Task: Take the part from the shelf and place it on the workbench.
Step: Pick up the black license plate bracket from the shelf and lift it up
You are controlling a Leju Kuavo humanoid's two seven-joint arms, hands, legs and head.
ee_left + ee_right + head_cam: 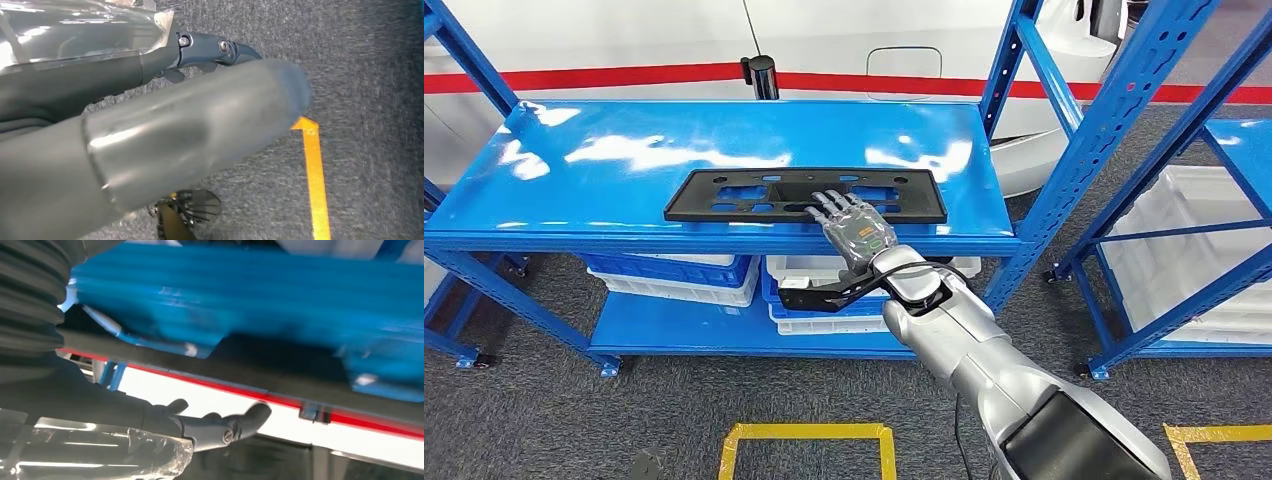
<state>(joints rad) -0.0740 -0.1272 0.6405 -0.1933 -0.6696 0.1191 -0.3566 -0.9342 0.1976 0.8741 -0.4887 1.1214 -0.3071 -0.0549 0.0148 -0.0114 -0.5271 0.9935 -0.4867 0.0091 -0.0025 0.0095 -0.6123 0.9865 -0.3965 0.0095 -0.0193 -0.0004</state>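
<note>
Head view: flat black plastic perforated part (804, 195) lies lengthwise on glossy blue metal shelf (624, 150) top, near front edge. Right hand (852, 225) reaches over part's front edge, fingers extended on it; grasp cannot be told. Left wrist view: left hand (150, 100) over grey carpet (370, 60); state cannot be told.

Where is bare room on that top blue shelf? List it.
Top shelf: bare blue behind the black part up to the back edge, and a broad patch at its left end. Crowded along the front edge, where the right hand lies on the part. Lower shelf holds bins.
</note>
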